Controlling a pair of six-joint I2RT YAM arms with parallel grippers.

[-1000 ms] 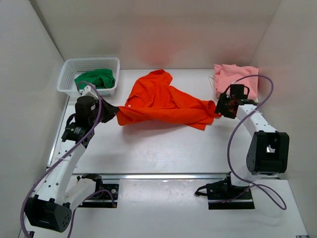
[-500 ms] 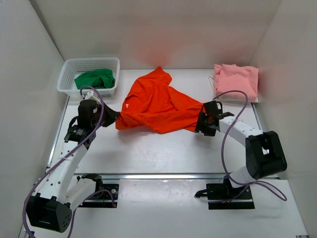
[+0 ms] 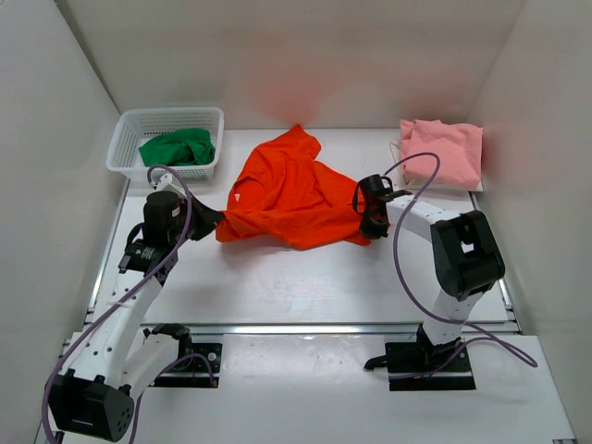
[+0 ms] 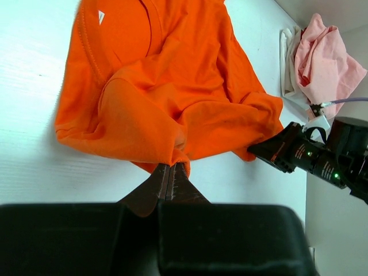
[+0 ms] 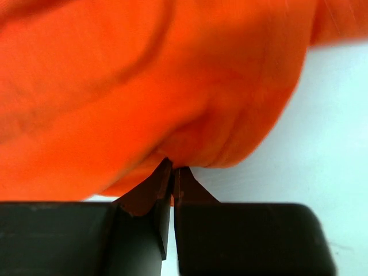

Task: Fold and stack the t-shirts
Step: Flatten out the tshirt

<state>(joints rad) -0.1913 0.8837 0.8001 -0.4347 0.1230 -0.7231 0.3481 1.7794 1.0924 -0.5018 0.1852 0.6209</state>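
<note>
here the left gripper (image 4: pixel 171 169) is clenching on the near edge of the orange-red t-shirt (image 3: pixel 287 190), and the right gripper (image 5: pixel 173 167) is pinching its opposite edge, with the cloth bunching between them. the pink t-shirt (image 3: pixel 442 150) is lying beyond the right gripper, and the green t-shirt (image 3: pixel 178 146) is sitting in the basket (image 3: pixel 166 116) beyond the left gripper.

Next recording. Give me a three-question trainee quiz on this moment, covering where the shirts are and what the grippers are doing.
1. True or false: the green t-shirt lies in the white basket.
2. Fill in: the pink t-shirt lies at the far ___ corner of the table.
3. The left gripper and the right gripper are both shut on which garment? A) orange t-shirt B) pink t-shirt C) green t-shirt

Key: 1 true; 2 right; 3 A.
</note>
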